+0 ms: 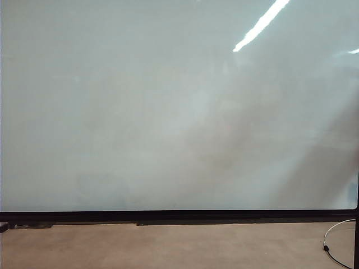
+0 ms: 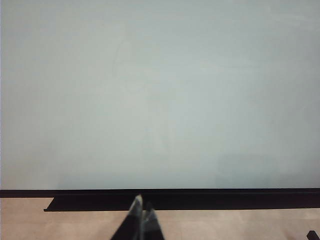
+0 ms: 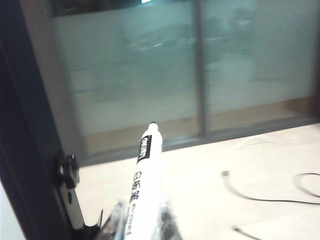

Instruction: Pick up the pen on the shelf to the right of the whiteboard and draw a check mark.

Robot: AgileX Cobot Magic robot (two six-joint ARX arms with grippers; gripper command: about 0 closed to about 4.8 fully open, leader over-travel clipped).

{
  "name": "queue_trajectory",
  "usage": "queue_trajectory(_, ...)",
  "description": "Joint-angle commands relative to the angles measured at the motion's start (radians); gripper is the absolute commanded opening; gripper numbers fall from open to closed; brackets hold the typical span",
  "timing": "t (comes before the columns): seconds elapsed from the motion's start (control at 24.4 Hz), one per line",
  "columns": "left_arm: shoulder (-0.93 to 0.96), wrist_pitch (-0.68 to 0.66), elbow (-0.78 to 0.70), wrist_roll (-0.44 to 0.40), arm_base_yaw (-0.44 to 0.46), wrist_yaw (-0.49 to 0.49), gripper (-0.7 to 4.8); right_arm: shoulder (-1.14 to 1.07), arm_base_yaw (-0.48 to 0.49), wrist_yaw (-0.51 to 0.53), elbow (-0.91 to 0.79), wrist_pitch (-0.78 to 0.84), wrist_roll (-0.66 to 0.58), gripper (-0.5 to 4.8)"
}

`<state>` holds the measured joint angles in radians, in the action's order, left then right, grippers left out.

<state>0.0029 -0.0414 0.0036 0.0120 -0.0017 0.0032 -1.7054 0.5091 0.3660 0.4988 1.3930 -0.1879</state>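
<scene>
Where the right wrist view looks along its own fingers, the right gripper (image 3: pixel 142 225) is clenched on the slim white pen with black lettering (image 3: pixel 145 185), its dark tip raised toward glass panels beyond. Dark cables (image 3: pixel 260 197) lie on the pale floor. Left gripper (image 2: pixel 141 212): tips pressed together, nothing between them, low before the large glossy grey-white whiteboard (image 1: pixel 168 112), black-framed below.

The big shiny pale grey whiteboard (image 1: pixel 168 112) runs off the exterior view on three sides. Only the dark tips of the left gripper (image 2: pixel 140 212) show. The back end of the slim white pen (image 3: pixel 145 190) is cut off, and the right gripper (image 3: pixel 142 225) around it is blurry.
</scene>
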Motion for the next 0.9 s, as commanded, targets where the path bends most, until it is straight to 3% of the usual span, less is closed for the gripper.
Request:
queue_trajectory(0.04,0.0,0.013,0.003,-0.004,0.0,0.0,-0.04,0.151,-0.042,-0.187,-0.119,0.007,-0.003,-0.04)
queue_trajectory(0.29,0.0,0.013,0.003,-0.004,0.0,0.0,-0.04,0.519,-0.134,-0.319,-0.309,-0.148,-0.031,-0.05)
queue_trajectory(0.45,0.0,0.013,0.003,-0.004,0.0,0.0,-0.05,0.675,-0.22,-0.319,-0.345,-0.284,-0.124,-0.05)
queue_trajectory(0.7,0.0,0.013,0.003,-0.004,0.0,0.0,-0.05,0.886,-0.353,-0.345,-0.346,-0.586,-0.121,-0.05)
queue_trajectory(0.9,0.0,0.013,0.003,-0.004,0.0,0.0,-0.05,0.985,-0.461,-0.345,-0.346,-0.669,-0.119,-0.05)
